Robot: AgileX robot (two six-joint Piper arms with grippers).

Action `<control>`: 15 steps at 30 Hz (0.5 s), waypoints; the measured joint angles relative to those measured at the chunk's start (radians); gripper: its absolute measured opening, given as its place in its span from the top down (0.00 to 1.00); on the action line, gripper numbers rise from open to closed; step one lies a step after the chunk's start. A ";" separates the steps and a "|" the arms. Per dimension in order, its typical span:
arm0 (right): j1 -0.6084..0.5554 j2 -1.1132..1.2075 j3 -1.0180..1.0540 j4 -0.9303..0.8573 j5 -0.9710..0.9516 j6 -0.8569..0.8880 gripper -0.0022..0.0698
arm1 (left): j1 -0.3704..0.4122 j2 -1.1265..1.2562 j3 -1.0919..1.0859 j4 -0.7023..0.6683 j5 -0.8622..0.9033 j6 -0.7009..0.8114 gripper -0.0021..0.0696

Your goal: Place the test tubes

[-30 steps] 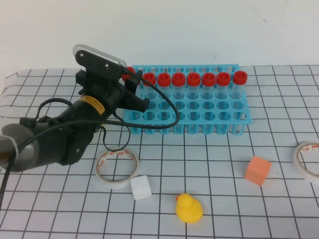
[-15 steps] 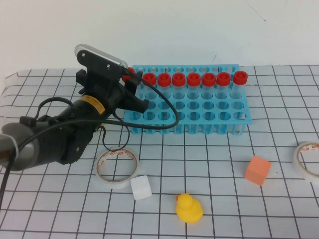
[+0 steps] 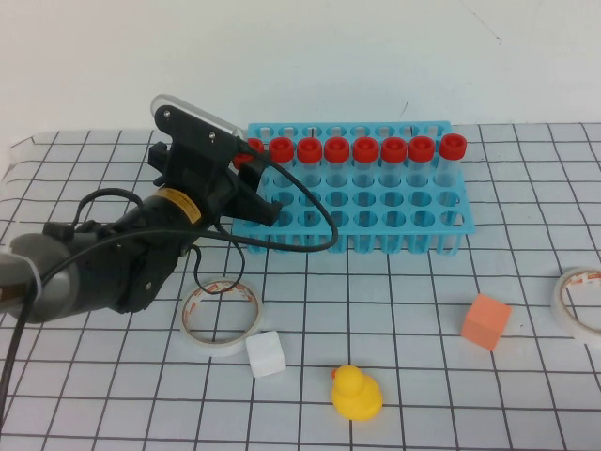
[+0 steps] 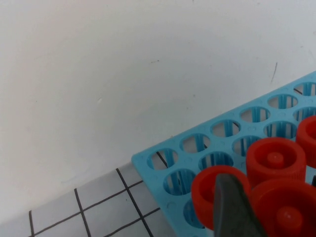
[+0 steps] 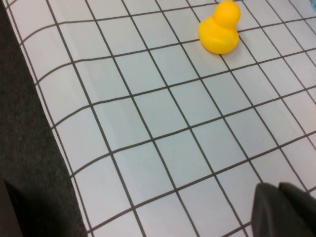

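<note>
Left gripper (image 3: 248, 167) at the blue rack's (image 3: 376, 222) left end, beside the leftmost red-capped test tube (image 4: 204, 191) — hold cannot be told. Right gripper (image 5: 278, 190) — closed, empty — above the grid mat (image 5: 148, 123) near a yellow duck (image 5: 219, 30).

A white, grid-lined table (image 3: 423, 376) carries a blue tube rack (image 3: 376, 211) standing near its far edge. Nearer the camera lie a tape roll (image 3: 221, 345) with a white cube (image 3: 265, 354) touching it, a yellow duck (image 3: 356, 393), an orange cube (image 3: 485, 321) and, at the right edge, a second tape roll (image 3: 566, 315).
</note>
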 joint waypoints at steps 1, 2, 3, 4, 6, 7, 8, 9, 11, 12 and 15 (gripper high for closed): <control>0.000 0.000 0.000 0.000 0.000 0.000 0.97 | 0.000 0.000 0.000 0.003 0.000 0.000 0.59; 0.000 0.000 0.000 0.000 0.000 0.000 0.97 | 0.000 0.000 0.000 0.007 0.000 0.002 0.59; 0.000 0.000 0.000 0.000 0.000 0.000 0.97 | 0.000 0.000 0.000 0.009 0.000 0.002 0.57; 0.000 0.000 0.000 0.000 0.000 0.000 0.97 | 0.000 0.000 0.000 0.011 0.003 0.002 0.54; 0.000 0.000 0.000 0.000 0.000 0.000 0.97 | 0.000 -0.002 0.000 0.011 0.023 0.002 0.49; 0.000 0.000 0.000 0.000 0.000 0.000 0.97 | 0.000 -0.007 0.000 0.011 0.037 0.002 0.47; 0.000 0.000 0.000 0.000 0.000 0.000 0.97 | 0.000 -0.017 0.000 0.011 0.057 0.002 0.47; 0.000 0.000 0.000 0.000 0.000 0.000 0.97 | 0.000 -0.030 0.000 0.011 0.079 0.012 0.48; 0.000 0.000 0.000 0.000 0.000 0.000 0.97 | 0.000 -0.066 0.000 0.011 0.117 0.025 0.51; 0.000 0.000 0.000 0.000 0.000 0.000 0.97 | 0.000 -0.119 0.000 0.011 0.153 0.040 0.57; 0.000 0.000 0.000 0.000 0.000 0.000 0.97 | 0.000 -0.211 0.000 0.011 0.218 0.073 0.70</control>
